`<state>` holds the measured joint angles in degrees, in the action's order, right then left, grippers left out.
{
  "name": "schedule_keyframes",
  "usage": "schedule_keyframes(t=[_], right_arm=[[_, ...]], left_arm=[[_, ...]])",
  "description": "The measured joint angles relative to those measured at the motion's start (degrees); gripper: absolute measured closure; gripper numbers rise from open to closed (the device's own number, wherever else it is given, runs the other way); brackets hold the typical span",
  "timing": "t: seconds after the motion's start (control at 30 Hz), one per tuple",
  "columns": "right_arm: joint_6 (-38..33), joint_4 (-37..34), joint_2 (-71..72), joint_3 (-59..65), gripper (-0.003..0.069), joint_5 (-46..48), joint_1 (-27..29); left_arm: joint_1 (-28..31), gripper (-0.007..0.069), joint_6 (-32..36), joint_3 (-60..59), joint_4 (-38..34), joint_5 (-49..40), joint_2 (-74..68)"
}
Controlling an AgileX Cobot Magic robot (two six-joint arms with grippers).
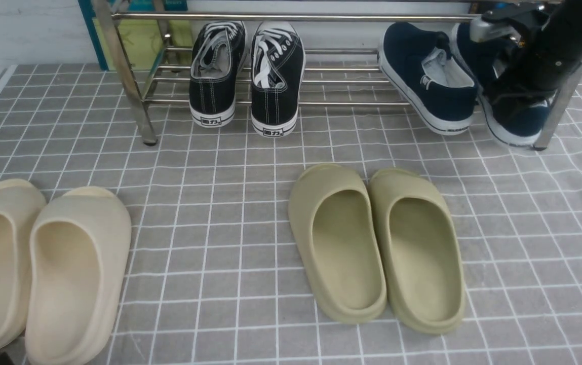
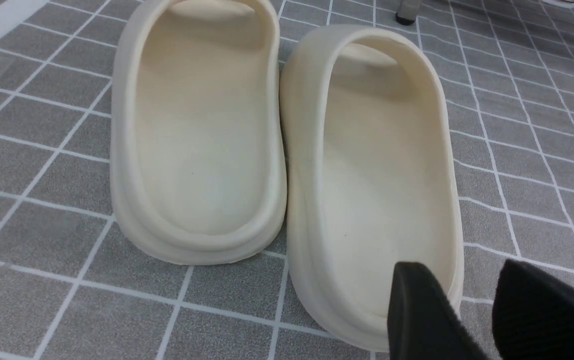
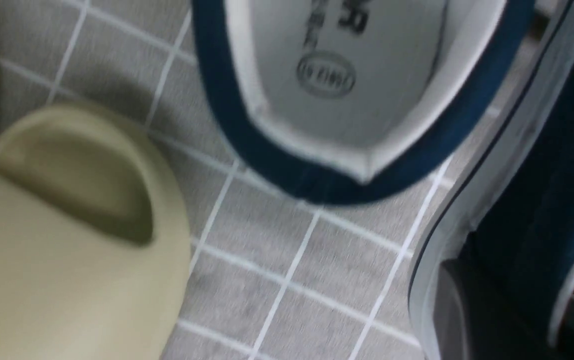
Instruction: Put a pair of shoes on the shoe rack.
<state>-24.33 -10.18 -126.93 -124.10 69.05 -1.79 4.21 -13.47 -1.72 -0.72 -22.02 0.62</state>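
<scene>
Shoe rack [image 1: 291, 16]: a low rack of silver tubes is set along the far edge of the desk [image 1: 220, 203], which is covered with grey cloth ruled in white squares.
Left navy shoe [image 1: 430, 81]: it is laid on the lower bars towards the rack's right end, toe to the back and heel hanging over the front bar. Its grey insole is seen in the right wrist view.
Right navy shoe [image 1: 521, 121]: it is placed just beside its partner at the rack's right leg and is tilted the same way. It is partly covered by the right arm [image 1: 554, 45]. Whether its heel touches the desk cannot be told.
Right fingers [image 3: 466, 320]: they are clenched on the side wall of the right navy shoe. Only one finger is seen, pressed against the navy upper above the white sole.
Left fingers [image 2: 426, 310]: they are spread apart with nothing between them and are held above the heel end of one cream slide.
Black sneakers [image 1: 275, 76]: they are parked on the rack left of centre, well apart from the navy pair.
Olive slides [image 1: 341, 243]: they are set side by side on the desk in front of the rack.
Cream slides [image 1: 75, 263]: they are set together at the near left.
</scene>
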Motion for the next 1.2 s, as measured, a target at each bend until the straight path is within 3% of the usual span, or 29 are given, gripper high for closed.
schedule_keyframes(t=[0.33,0.53,0.57,0.67,0.77,0.9,0.93,0.97,1.0,1.03,1.07,1.1,1.13,1.2], right_arm=[[-2.19,-0.06,-0.48,-0.37,0.0567,-2.78,0.00],[1.39,-0.62,-0.10,-0.69,0.0338,-4.22,0.00],[3.29,-0.62,0.67,-0.69,0.0258,-2.91,0.00],[5.22,-0.57,2.71,-0.69,0.0180,0.63,0.00],[5.68,0.05,5.72,-0.69,0.0156,2.15,0.00],[8.00,1.96,10.50,-0.63,0.0204,2.43,0.00],[9.63,2.74,13.47,-0.23,0.0275,2.49,0.00],[9.83,2.74,13.88,-0.13,0.0285,2.49,0.00],[11.51,3.33,18.05,1.60,0.0387,2.49,0.00],[11.70,3.30,18.57,1.86,0.0400,2.49,0.00],[12.47,3.49,23.68,5.07,0.0517,2.54,0.00],[12.62,3.49,24.91,5.91,0.0544,2.54,0.00],[12.89,3.61,29.48,9.27,0.0621,2.54,0.00],[13.05,3.33,35.75,14.05,0.0659,2.60,0.00]], left_arm=[[0.00,0.0387,0.00,0.00,0.00,0.00,0.00],[0.00,0.0387,0.00,0.00,0.00,0.00,0.00],[0.00,0.0387,0.00,0.00,0.00,0.00,0.00],[0.00,0.0387,0.00,0.00,0.00,0.00,0.00],[0.00,0.0387,0.00,0.00,0.00,0.00,0.00],[0.00,0.0387,0.00,0.00,0.00,0.00,0.00],[0.00,0.0387,0.00,0.00,0.00,0.00,0.00],[0.00,0.0387,0.00,0.00,0.00,0.00,0.00],[0.00,0.0387,0.00,0.00,0.00,0.00,0.00],[0.00,0.0387,0.00,0.00,0.00,0.00,0.00],[0.00,0.0387,0.00,0.00,0.00,0.00,0.00],[0.00,0.0387,0.00,0.00,0.00,0.00,0.00],[0.00,0.0387,0.00,0.00,0.00,0.00,0.00],[0.00,0.0387,0.00,0.00,0.00,0.00,0.00]])
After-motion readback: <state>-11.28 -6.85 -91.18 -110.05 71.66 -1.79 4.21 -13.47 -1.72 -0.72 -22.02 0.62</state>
